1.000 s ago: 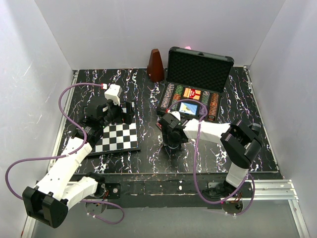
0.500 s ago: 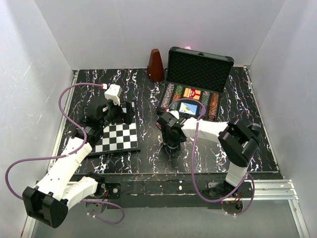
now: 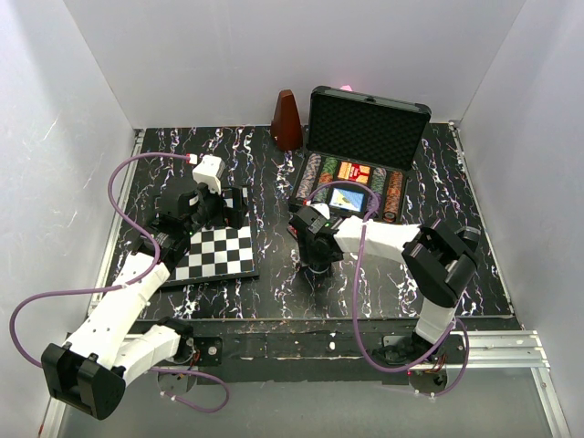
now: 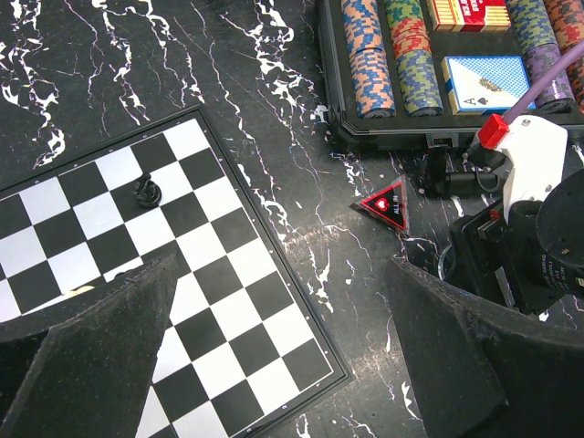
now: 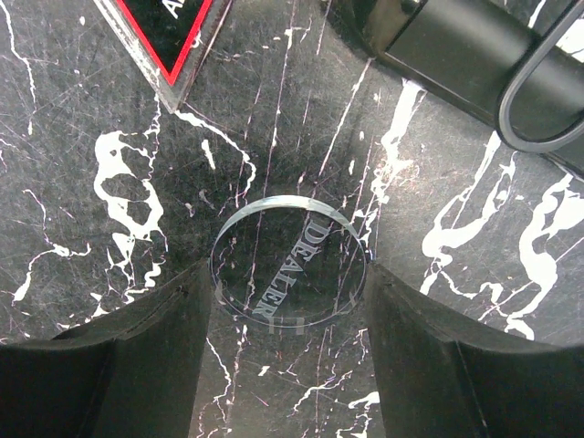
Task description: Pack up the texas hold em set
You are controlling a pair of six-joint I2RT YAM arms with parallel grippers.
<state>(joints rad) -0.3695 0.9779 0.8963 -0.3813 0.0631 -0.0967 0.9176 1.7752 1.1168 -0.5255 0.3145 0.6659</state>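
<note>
**Poker set, part packed: dealer button being picked up**

- Item in hand: clear round plastic "DEALER" button [image 5: 290, 260], flat on the black marbled table [image 3: 274, 283] just in front of the case.
- The right gripper [image 5: 290, 292] straddles it, a finger at each rim. They pinch it now.
- Next, I'd judge: a lift into the case.
- The left gripper [image 4: 283, 301] hangs spread wide over the black-and-white chessboard [image 3: 217, 251].
- Black hard case [image 3: 370, 128], lid up: rows of striped chips [image 4: 370, 55], red card box [image 4: 470, 11], blue card box [image 4: 486, 73].
- Also out of the case: red-edged black triangular marker [image 4: 385, 204].
</note>
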